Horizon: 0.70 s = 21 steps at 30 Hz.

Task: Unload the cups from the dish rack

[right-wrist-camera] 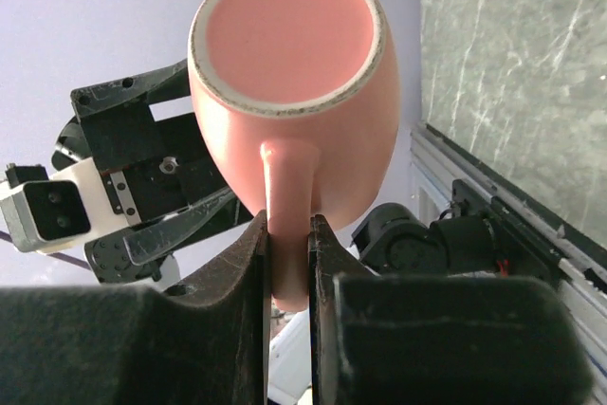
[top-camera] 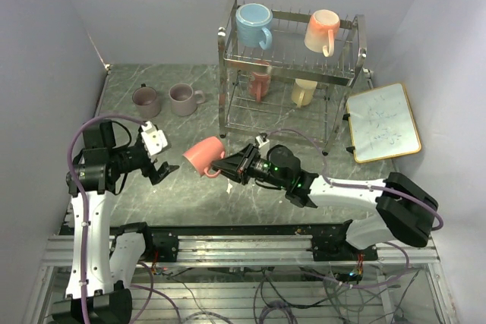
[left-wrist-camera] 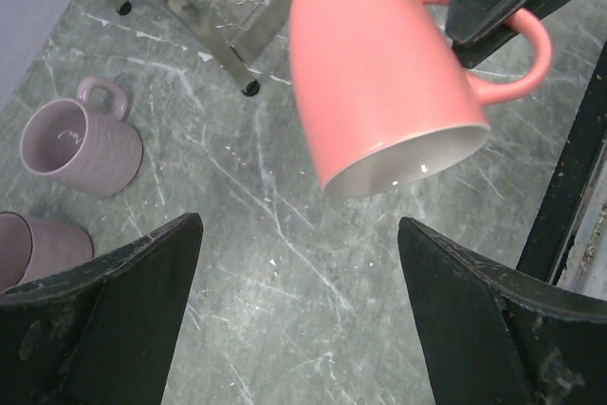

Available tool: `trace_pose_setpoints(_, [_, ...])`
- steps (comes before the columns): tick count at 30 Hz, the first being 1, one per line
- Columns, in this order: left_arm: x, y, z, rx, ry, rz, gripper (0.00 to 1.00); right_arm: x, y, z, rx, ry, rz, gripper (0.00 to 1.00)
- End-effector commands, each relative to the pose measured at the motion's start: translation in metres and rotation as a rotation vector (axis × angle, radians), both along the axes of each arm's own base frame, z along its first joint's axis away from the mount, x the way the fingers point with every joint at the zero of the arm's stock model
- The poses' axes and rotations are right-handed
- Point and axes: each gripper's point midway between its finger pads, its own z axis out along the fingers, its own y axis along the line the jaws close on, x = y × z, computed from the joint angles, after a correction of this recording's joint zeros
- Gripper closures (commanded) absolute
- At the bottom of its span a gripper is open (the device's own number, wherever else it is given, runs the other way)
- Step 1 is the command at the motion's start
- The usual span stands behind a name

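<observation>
A salmon cup [top-camera: 203,155] [left-wrist-camera: 379,73] [right-wrist-camera: 294,73] hangs tilted above the table, with my right gripper [top-camera: 228,166] [right-wrist-camera: 287,225] shut on its handle. My left gripper [top-camera: 156,158] [left-wrist-camera: 299,225] is open just left of the cup, and nothing is between its fingers. The chrome dish rack [top-camera: 228,73] holds a light blue cup [top-camera: 254,24] and a peach cup [top-camera: 323,30] on top. A pink cup [top-camera: 260,81] and a pale yellow cup [top-camera: 305,91] sit in its lower tier. Two mauve cups [top-camera: 146,101] [top-camera: 184,99] stand on the table at back left.
A gold-framed whiteboard [top-camera: 383,121] leans at the right of the rack. In the left wrist view the mauve cups [left-wrist-camera: 81,144] [left-wrist-camera: 38,248] stand to the left and a rack foot [left-wrist-camera: 250,88] rests on the marble table [left-wrist-camera: 285,310].
</observation>
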Motion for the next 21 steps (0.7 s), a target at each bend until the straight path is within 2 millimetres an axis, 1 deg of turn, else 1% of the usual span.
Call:
trace_pose_setpoints(1, [-0.017,-0.011,0.001,-0.01,-0.036,-0.102,0.05,-0.012,0.012,0.07,0.26,-0.049,0.058,1.0])
trace_pose_setpoints(6, [-0.022,-0.014,0.004,-0.016,-0.042,-0.128,0.08,-0.019,0.027,0.074,0.297,-0.033,0.092,1.0])
trace_pose_setpoints(10, [-0.021,-0.012,-0.001,-0.007,-0.03,-0.119,0.13,-0.028,0.038,0.09,0.378,-0.03,0.137,1.0])
trace_pose_setpoints(13, [-0.015,-0.009,-0.003,-0.005,-0.033,-0.091,0.2,-0.036,0.046,0.106,0.447,-0.032,0.18,1.0])
trace_pose_setpoints(15, [-0.009,-0.007,-0.002,-0.005,-0.046,-0.065,0.25,-0.04,0.052,0.111,0.477,-0.027,0.215,1.0])
trace_pose_setpoints(18, [-0.003,-0.005,0.003,-0.014,-0.064,-0.04,0.38,-0.047,0.063,0.109,0.488,-0.011,0.261,1.0])
trace_pose_setpoints(19, [-0.002,-0.005,0.004,-0.018,-0.066,-0.032,0.46,-0.047,0.065,0.108,0.486,-0.006,0.266,1.0])
trace_pose_setpoints(21, [0.0,-0.004,0.005,-0.022,-0.068,-0.017,0.66,-0.048,0.067,0.105,0.483,0.001,0.264,1.0])
